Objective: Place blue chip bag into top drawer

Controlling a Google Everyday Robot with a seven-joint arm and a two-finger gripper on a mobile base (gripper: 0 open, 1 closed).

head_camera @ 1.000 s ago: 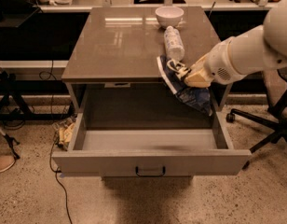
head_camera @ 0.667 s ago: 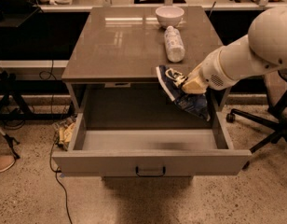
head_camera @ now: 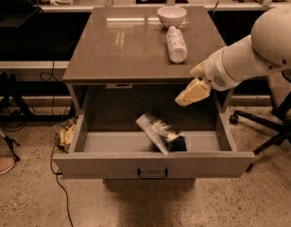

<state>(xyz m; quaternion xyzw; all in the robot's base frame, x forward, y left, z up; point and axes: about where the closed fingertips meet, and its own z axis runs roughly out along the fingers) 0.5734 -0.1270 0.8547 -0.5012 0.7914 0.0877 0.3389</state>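
The bag (head_camera: 160, 132) is inside the drawer (head_camera: 112, 164), a little right of centre and close to the near front wall. It is tilted and smeared; a pale face shows on its upper left and dark blue at its lower right. Whether it lies flat on the drawer floor cannot be told. The drawer is pulled fully out from under the counter (head_camera: 122, 46), with a small dark handle (head_camera: 152, 174) centred on its front.

The gripper (head_camera: 187, 97) hangs above the right part of the drawer, just below the counter's near edge, up and to the right of the bag and apart from it. It holds nothing; the jaws are spread wide. The white arm (head_camera: 259, 51) reaches in from the right.

On the counter, a white bottle (head_camera: 176, 44) lies on its side right of centre, with a white bowl (head_camera: 172, 16) just beyond it at the far edge. A dark chair base (head_camera: 273, 131) stands on the floor to the right.
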